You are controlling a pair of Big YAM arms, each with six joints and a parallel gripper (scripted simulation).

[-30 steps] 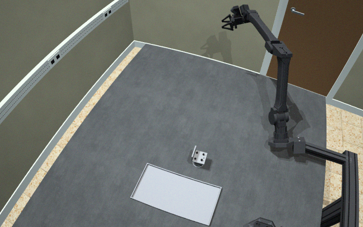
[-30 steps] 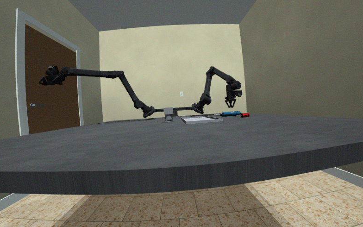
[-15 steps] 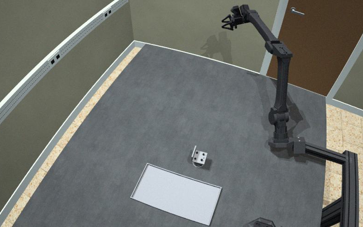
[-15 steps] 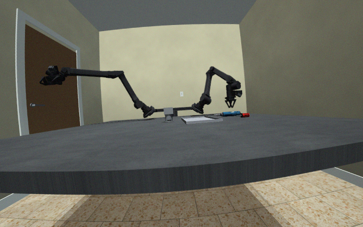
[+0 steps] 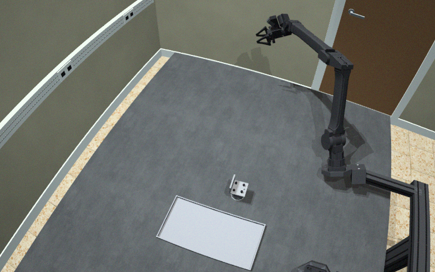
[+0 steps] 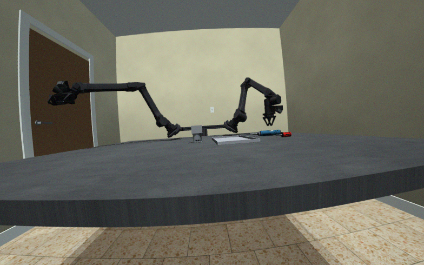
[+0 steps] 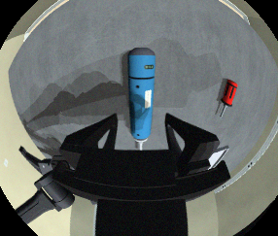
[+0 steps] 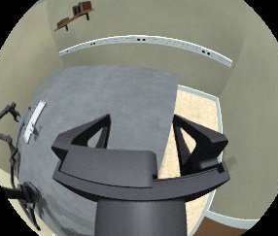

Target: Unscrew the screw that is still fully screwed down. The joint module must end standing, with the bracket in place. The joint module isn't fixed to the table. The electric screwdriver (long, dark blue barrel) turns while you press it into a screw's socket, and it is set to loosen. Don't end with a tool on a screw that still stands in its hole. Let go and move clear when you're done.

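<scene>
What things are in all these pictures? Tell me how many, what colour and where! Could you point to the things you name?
metal block with bracket (image 5: 240,188) (image 6: 196,131): one, silver-grey, standing on the table near the tray
tray (image 5: 171,212) (image 6: 238,143): one, pale with a thin rim, on the table
electric screwdriver (image 6: 269,132) (image 7: 141,103): one, blue, lying on the table below the left claw
small screwdriver (image 6: 286,134) (image 7: 230,92): one, red, lying beside the blue one
table (image 5: 185,135) (image 6: 174,171): one, dark grey, under it all
door (image 5: 371,54) (image 6: 59,85): one, brown, in the wall
shelf (image 8: 74,19): one, brown, high on a wall
robot arms: two, black, at the table
left claw (image 6: 269,124) (image 7: 141,116): one, black, open above the blue screwdriver
right claw (image 5: 257,39) (image 8: 142,117): one, dark, open, holding nothing
</scene>
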